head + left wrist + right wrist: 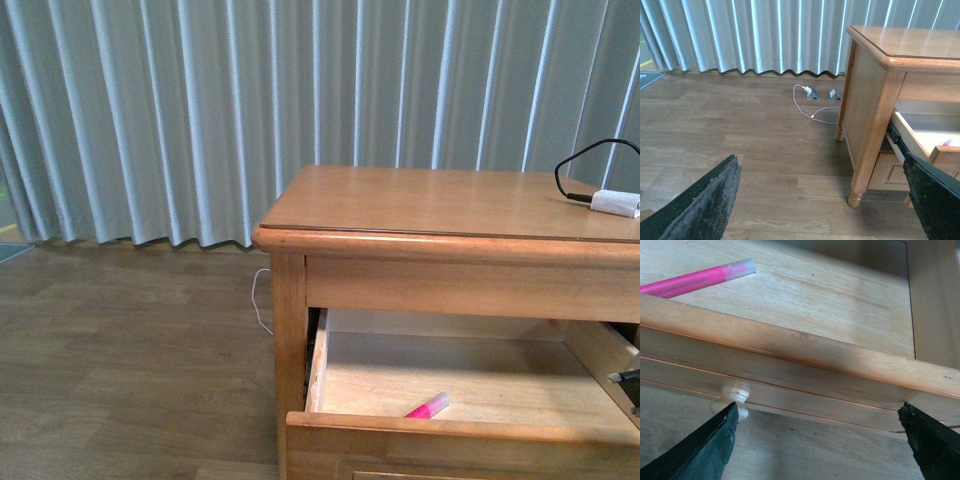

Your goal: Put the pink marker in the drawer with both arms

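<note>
Beneath the top surface [430, 200] of the honey-brown wooden nightstand [290, 330], the wide wooden drawer [460, 428] stands pulled out, and we judge the placing done; shutting it seems what is left. Our black toothed right gripper [817, 412] hovers at the drawer front, jaws wide apart and empty, so the next move calls for a square push on the panel. Our left gripper [820, 165], spread and empty, hangs over the floor [740, 125] beside the nightstand. The short bright pink marker [427, 407] with its whitish end lies inside, near the front wall.
</note>
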You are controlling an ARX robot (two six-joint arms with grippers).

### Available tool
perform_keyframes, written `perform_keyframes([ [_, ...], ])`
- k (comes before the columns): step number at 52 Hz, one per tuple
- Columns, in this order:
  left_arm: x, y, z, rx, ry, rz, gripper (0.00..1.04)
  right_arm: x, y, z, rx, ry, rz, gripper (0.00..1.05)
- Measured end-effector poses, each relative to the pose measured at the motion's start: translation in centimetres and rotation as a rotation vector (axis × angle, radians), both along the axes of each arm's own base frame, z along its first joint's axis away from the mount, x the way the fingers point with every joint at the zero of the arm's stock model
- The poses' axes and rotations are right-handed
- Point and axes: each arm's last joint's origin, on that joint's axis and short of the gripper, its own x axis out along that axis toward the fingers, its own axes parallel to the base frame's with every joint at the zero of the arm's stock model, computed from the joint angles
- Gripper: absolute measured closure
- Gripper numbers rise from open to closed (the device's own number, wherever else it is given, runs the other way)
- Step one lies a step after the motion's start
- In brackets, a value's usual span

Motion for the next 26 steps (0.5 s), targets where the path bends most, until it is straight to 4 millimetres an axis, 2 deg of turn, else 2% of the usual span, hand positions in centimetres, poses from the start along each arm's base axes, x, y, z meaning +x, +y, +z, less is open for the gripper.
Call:
perform_keyframes([
  [26, 0.0, 0.0, 0.0, 0.000, 0.000, 0.000, 0.06, 8.9, 0.7, -1.5, 0.081, -0.108, -0.164, 0.09],
])
